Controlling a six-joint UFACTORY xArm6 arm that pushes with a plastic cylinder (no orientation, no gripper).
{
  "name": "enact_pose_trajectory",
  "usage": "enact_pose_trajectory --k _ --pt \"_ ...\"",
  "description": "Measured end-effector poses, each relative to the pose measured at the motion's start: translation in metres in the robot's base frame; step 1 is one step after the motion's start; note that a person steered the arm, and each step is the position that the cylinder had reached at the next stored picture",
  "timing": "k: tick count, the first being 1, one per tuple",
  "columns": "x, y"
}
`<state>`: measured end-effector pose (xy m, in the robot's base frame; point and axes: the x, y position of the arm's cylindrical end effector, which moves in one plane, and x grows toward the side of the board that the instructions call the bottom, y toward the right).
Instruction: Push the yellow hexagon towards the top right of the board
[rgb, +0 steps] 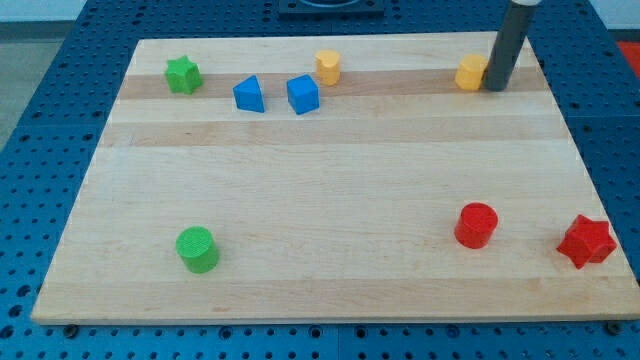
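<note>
The yellow hexagon (470, 73) sits near the board's top right, close to the top edge. My tip (497, 88) rests on the board right against the hexagon's right side, seemingly touching it. The dark rod rises from there out of the view's top. A second yellow block (328, 66), shape unclear but perhaps a heart, stands near the top edge around the middle.
A blue cube (302, 94) and a blue triangle (249, 95) lie left of the second yellow block, and a green star (183, 74) at top left. A green cylinder (197, 249) is at bottom left. A red cylinder (476, 225) and a red star (586, 241) are at bottom right.
</note>
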<state>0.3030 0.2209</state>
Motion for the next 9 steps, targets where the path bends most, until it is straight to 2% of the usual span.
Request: enact_pose_trajectory --k 1,3,4,5,6,9 --pt "-0.004 0.000" --pt "0.072 -0.015" --pt "0.052 -0.093" --pt "0.052 -0.115" --pt "0.032 -0.122" --pt "0.015 -0.096"
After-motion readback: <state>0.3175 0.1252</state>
